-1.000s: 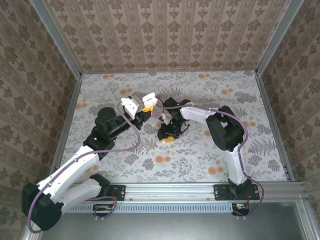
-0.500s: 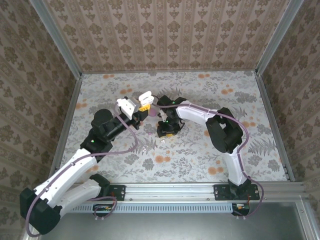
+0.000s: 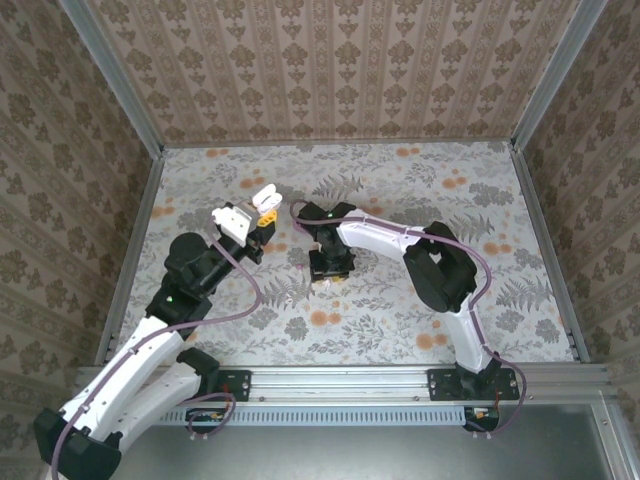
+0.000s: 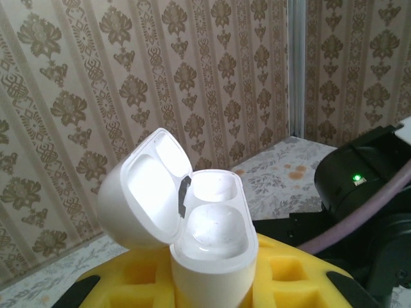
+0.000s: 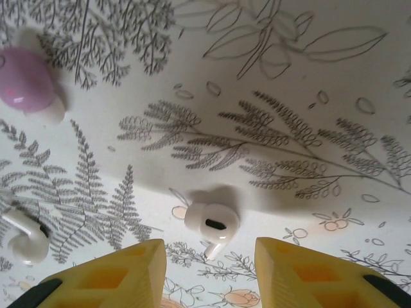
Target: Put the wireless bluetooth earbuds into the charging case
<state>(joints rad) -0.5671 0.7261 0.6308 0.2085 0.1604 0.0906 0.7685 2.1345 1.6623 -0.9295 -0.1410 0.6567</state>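
Above: the charging case point(image 3: 266, 194) is held up by the left gripper point(image 3: 264, 207), apparently for filling. Left wrist: jaws are closed on it, lid open. Right wrist: an earbud point(image 5: 210, 221) on the worktop point(image 5: 289, 77) is framed by the right gripper point(image 5: 209, 273), jaws parted.

Top view: high behind arm bases point(image 3: 478, 383), looks down on whole tabletop point(image 3: 400, 300). Left wrist: close, near-level over left hand point(image 4: 209, 273), facing wall point(image 4: 64, 96). Right wrist: close, straight down past right hand point(image 5: 209, 250); same tabletop patch sits mid-frame from top.
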